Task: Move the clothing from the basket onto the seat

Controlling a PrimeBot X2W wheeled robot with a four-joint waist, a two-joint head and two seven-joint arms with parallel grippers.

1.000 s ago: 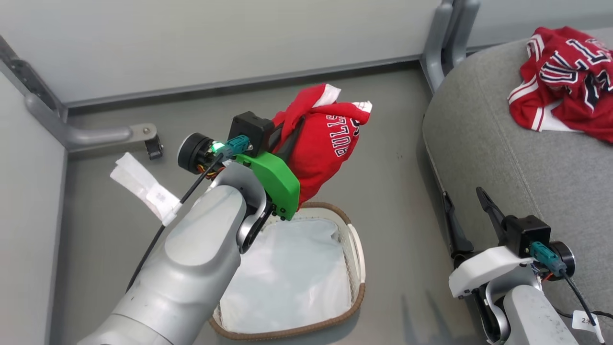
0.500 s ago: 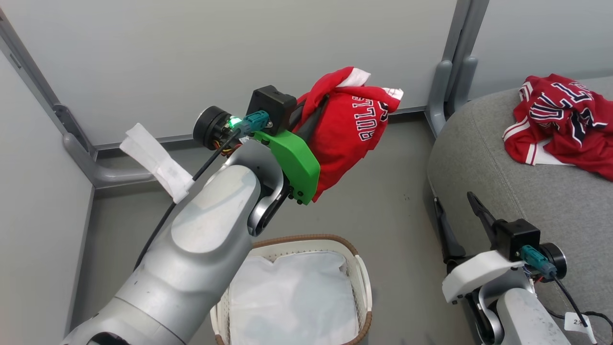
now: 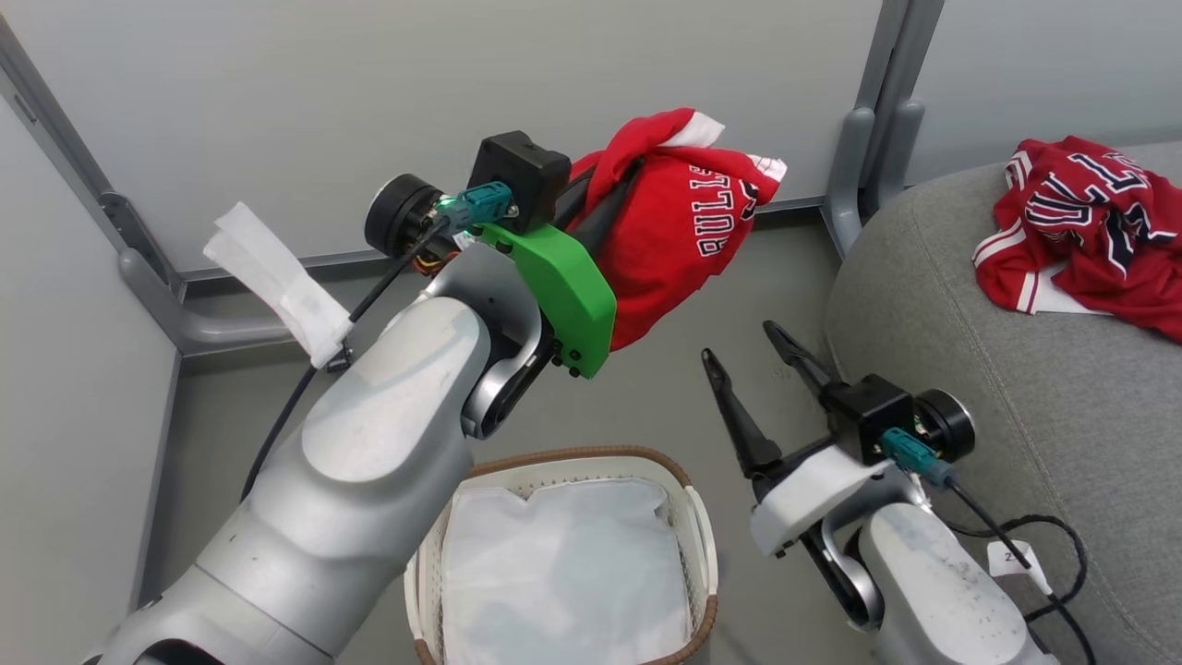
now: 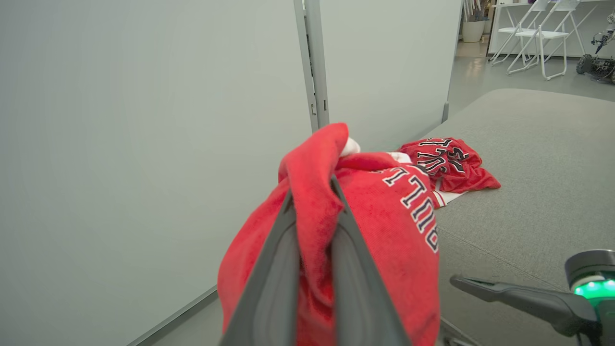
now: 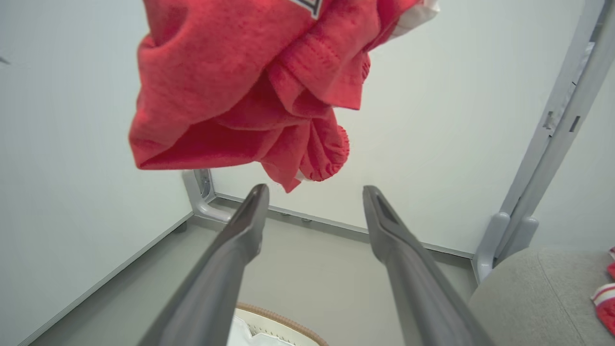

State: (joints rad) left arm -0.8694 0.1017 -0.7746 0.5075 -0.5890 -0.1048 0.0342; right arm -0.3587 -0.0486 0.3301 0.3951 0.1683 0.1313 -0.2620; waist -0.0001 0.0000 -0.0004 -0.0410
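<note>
Right gripper, fingers spread, has swung left from the seat edge, now under the red BULLS garment. Left gripper still pinches it.

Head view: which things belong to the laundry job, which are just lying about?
Job: held red garment, red jersey, seat under it, basket.
Lying about: white liner in the basket, white tag on the left arm's cable, grey partition foot.
</note>
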